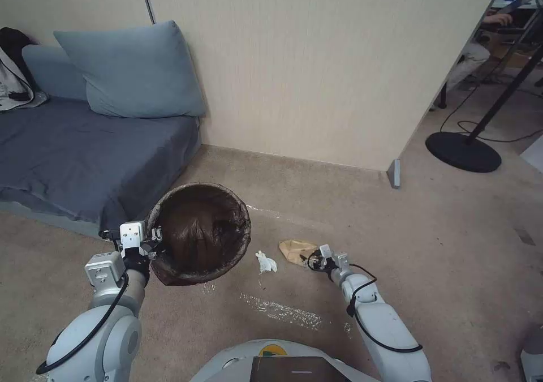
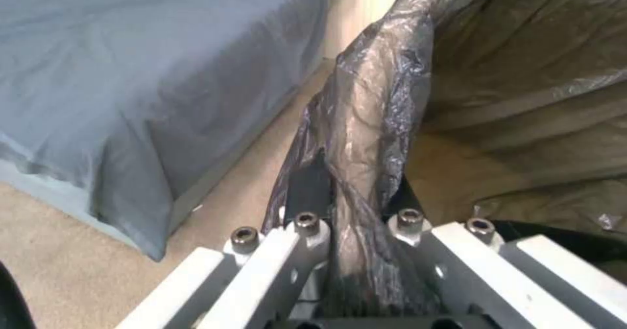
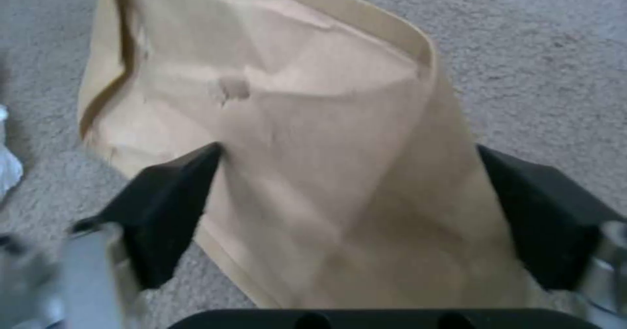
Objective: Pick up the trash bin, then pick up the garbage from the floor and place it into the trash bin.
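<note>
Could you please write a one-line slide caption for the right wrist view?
Right hand open around a tan paper bag lying on the carpet.

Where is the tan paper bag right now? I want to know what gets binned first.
In the head view the tan paper bag lies on the carpet right of the trash bin, beside the white scrap, between the right gripper's open fingers.

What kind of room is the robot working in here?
Probably a mock living room in a lab: a blue-grey fabric sofa with a pale blue cushion, beige carpet, and a free-standing cream partition wall.
</note>
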Tool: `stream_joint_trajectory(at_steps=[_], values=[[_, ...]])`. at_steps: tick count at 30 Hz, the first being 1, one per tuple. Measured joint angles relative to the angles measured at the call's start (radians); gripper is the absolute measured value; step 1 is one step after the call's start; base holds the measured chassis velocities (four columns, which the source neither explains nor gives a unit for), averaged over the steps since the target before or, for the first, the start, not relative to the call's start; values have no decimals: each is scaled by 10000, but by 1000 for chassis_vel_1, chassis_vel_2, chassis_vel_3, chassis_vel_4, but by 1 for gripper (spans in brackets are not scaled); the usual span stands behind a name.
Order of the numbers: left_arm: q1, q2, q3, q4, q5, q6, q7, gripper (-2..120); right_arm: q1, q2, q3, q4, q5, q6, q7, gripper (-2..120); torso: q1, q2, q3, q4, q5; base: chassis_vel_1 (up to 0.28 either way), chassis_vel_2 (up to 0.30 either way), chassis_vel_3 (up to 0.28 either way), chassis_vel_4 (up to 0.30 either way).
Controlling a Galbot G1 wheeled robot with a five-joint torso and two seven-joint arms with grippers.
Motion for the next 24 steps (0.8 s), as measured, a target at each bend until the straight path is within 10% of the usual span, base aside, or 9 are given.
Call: stream_joint_trajectory(at_steps=[24], values=[[-9,2,7,0,21,29,-11,4,-241,75,85,342,-13,118,3,0,0,0,0,1,1,0,0,0,0]])
